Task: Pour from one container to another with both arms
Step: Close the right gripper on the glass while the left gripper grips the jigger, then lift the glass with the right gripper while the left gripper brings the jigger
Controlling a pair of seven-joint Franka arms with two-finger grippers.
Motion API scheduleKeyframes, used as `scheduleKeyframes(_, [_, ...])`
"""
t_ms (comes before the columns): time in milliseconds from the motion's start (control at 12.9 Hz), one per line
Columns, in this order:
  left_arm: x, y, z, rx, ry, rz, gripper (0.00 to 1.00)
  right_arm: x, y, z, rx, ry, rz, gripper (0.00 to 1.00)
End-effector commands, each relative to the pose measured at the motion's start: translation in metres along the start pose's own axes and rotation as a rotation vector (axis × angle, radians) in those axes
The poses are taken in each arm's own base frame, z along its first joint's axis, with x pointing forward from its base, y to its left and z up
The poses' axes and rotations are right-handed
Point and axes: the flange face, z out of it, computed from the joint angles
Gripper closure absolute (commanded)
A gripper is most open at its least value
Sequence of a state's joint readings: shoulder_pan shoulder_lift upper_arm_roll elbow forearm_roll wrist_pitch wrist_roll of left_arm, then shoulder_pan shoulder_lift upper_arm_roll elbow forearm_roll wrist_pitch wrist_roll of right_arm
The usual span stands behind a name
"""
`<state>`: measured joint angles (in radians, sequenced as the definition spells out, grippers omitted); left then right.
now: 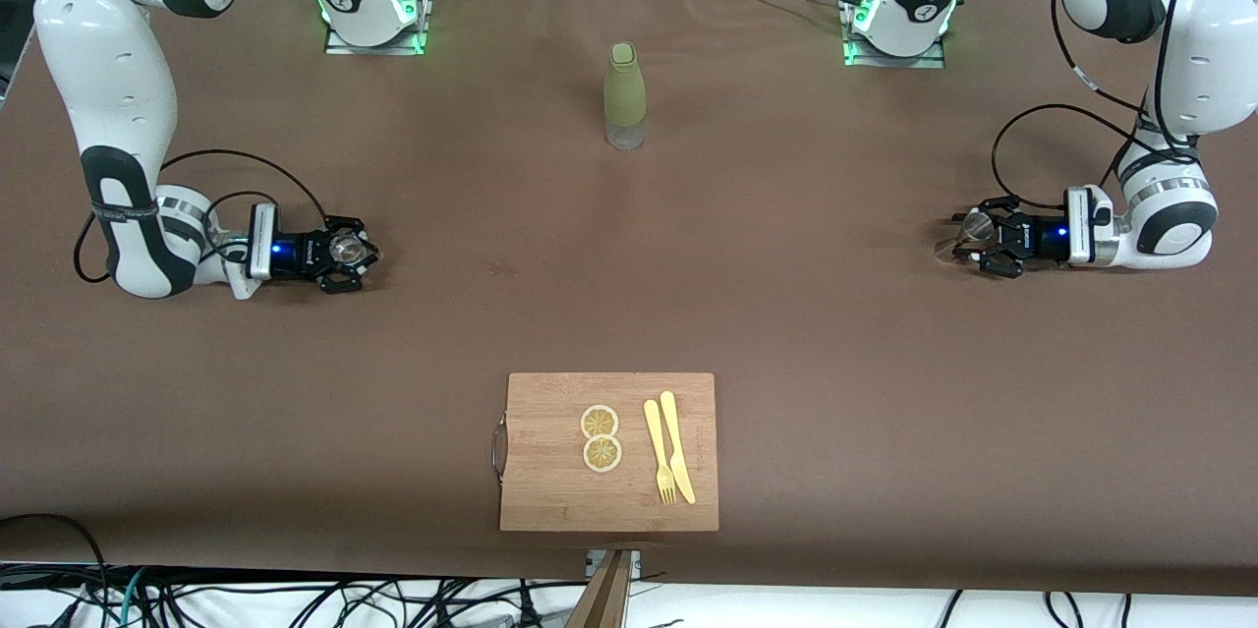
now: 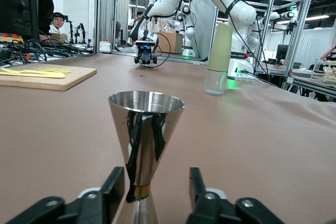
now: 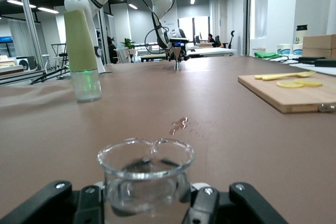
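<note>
The silver hourglass jigger (image 1: 974, 226) stands upright on the brown table at the left arm's end. My left gripper (image 1: 968, 243) lies low at table level, open, its fingers either side of the jigger's waist. In the left wrist view the jigger (image 2: 146, 124) sits close to one finger (image 2: 116, 184), with a clear gap to the other. The small clear glass tumbler (image 1: 345, 249) stands at the right arm's end, and my right gripper (image 1: 352, 253) is shut on it. In the right wrist view both fingers (image 3: 202, 203) rest against the tumbler (image 3: 145, 174).
A tall olive-green bottle (image 1: 625, 97) stands mid-table near the arm bases. A wooden cutting board (image 1: 550, 495) near the front camera carries two lemon slices (image 1: 600, 436) and a yellow knife and fork (image 1: 669, 451). A small wet mark (image 1: 503, 266) sits between the grippers.
</note>
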<state>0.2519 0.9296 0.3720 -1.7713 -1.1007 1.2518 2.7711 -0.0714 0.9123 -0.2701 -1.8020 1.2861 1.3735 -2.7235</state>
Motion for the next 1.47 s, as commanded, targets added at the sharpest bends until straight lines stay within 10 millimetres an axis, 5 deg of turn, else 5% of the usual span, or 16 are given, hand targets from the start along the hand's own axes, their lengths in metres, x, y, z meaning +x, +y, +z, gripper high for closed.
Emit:
scheduleKeyframes(0, [-0.011,0.011,0.004,0.018,0.026,0.219,0.59,0.013,0.021,0.011,0.053,0.027,-0.054,0.88])
scheduleKeyframes(78, [-0.011,0.011,0.004,0.02,0.026,0.229,0.65,0.019,0.029,0.011,0.058,0.022,-0.052,0.88])
scheduleKeyframes(155, [-0.01,0.009,0.004,0.018,0.025,0.225,0.94,0.028,0.038,0.018,0.071,0.028,-0.048,0.88])
scheduleKeyframes(233, [-0.012,0.011,0.003,0.02,0.024,0.201,1.0,0.04,0.049,0.026,0.085,0.038,-0.051,0.88])
scheduleKeyframes(543, [-0.006,0.0,0.007,0.031,0.022,0.197,1.0,0.069,0.073,0.028,0.114,0.045,-0.019,0.88])
scheduleKeyframes(699, [0.008,-0.025,0.04,0.018,0.043,0.181,1.0,0.075,0.078,0.03,0.118,0.04,-0.016,0.88])
scheduleKeyframes(1009, [0.043,-0.083,0.153,-0.015,0.102,0.188,1.0,0.111,0.089,0.028,0.117,0.01,0.016,0.88])
scheduleKeyframes(1397, [0.08,-0.124,0.337,0.0,0.126,0.132,1.0,0.189,0.089,0.012,0.097,-0.114,0.033,0.88])
